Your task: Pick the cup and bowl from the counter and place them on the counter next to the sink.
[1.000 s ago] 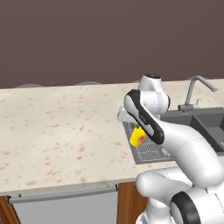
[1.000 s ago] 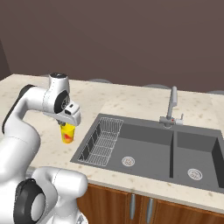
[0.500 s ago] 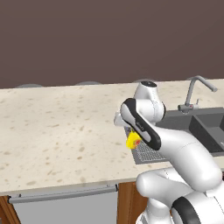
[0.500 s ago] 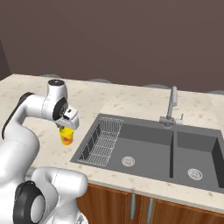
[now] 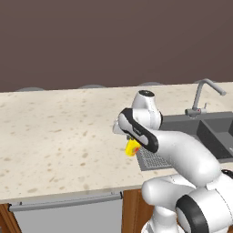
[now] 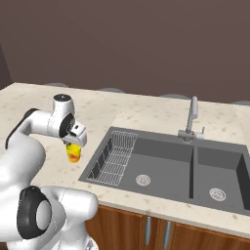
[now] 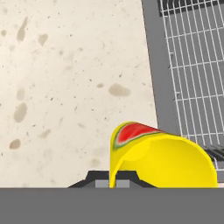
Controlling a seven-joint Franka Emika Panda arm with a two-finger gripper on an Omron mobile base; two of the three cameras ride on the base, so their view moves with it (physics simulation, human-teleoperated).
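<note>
The pincer (image 6: 73, 144) is clamped shut on the cup (image 6: 73, 153), holding it by the rim above the bench (image 6: 39, 105); the cup hangs near the bench's front edge, just beside the left rim of the sink (image 6: 161, 163); its long axis runs roughly up and down, mouth up toward the pincer, base toward the bench, slightly tilted; the red mark (image 7: 131, 132) faces outward; the wire rack (image 6: 115, 157) lies in the sink's left basin.
</note>
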